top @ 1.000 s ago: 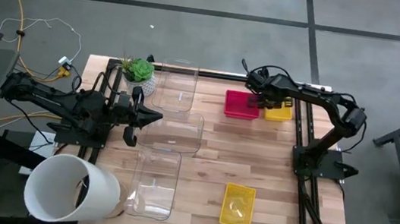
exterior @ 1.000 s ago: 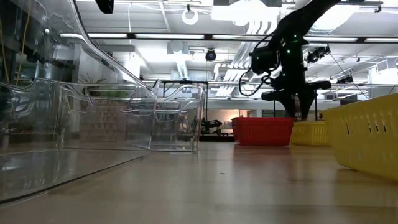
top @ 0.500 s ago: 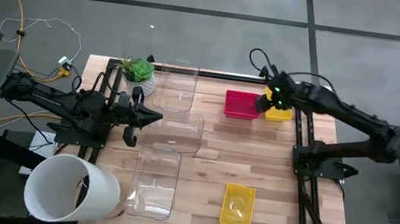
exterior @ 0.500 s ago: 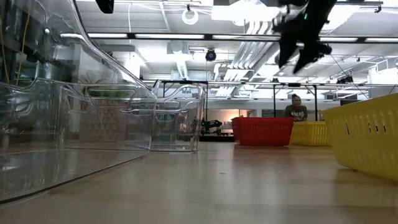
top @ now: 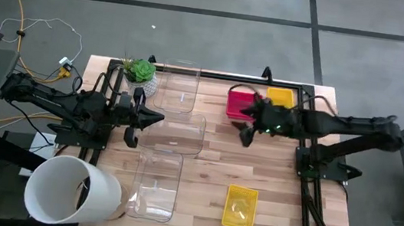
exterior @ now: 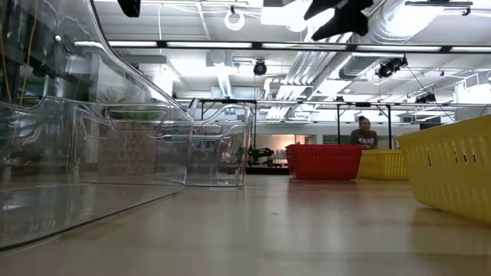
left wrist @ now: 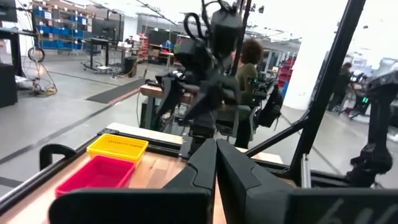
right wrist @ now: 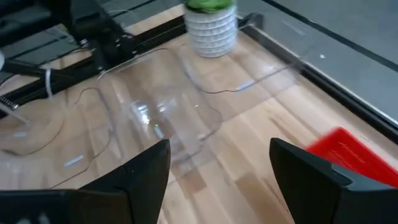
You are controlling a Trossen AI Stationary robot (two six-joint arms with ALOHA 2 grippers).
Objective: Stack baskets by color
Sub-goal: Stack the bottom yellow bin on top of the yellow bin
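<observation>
On the wooden tabletop (top: pixel 202 171), a red-pink basket (top: pixel 242 102) sits at the far edge with a yellow basket (top: pixel 281 98) just beside it, toward the right arm's side; the wrist view from the left arm shows the same pair side by side, yellow behind red. A second yellow basket (top: pixel 240 207) lies well apart from them near the front edge, its wall filling the right of the low view. The right tool (top: pixel 247 126) hangs in the air above the tabletop, just in front of the red-pink basket, its two fingers (right wrist: pixel 146 168) spread wide with nothing between them. The left tool (top: pixel 133 116) rests at the left side of the tabletop, fingers pressed together and empty, next to three clear plastic bins (top: pixel 171 134) set in a row from back to front. A small potted plant (top: pixel 141 73) stands at the far left corner, and a big white cylinder (top: pixel 72 191) lies at the near left corner. A person (exterior: pixel 364 132) shows in the room behind.
</observation>
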